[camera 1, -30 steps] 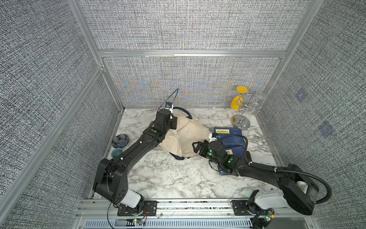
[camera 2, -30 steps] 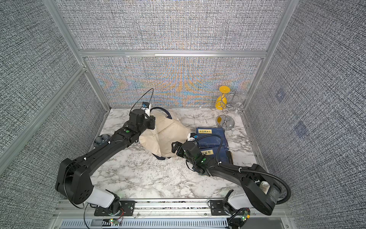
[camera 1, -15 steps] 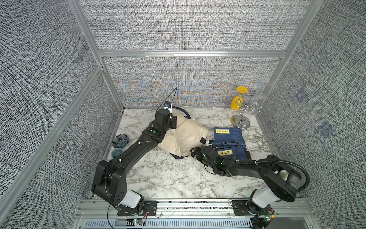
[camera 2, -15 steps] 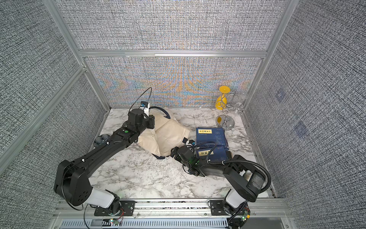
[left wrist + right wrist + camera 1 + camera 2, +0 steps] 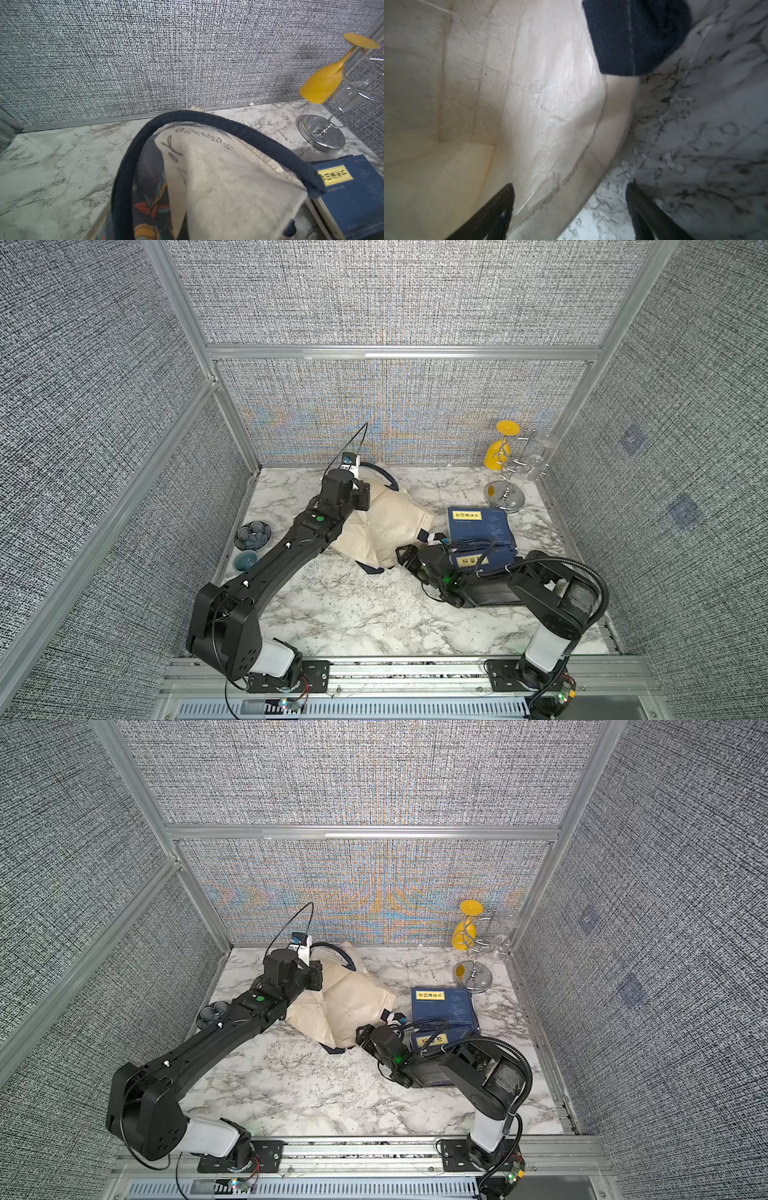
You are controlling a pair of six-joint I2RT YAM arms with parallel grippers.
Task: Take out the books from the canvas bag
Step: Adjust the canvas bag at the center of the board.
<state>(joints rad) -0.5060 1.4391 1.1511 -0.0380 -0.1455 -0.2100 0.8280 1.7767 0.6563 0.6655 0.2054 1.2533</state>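
Canvas bag (image 5: 529,104), pale inside visible only from right wrist

On table (image 5: 353,614), mid: canvas bag (image 5: 386,526) slumped on side, mouth toward right-front, one handle (image 5: 384,479) arching at rear end. Just right of bag, outside it: books (image 5: 478,526) flat on table, stacked with offset, nearer one partly under right arm (image 5: 490,589). Behind books, in back-right corner: glass rack (image 5: 505,493). At left table edge, left of bag: two small bowls (image 5: 252,535), one before other. At bag mouth, between bag and books: right gripper (image 5: 570,185), one finger inside bag, other over bare table.
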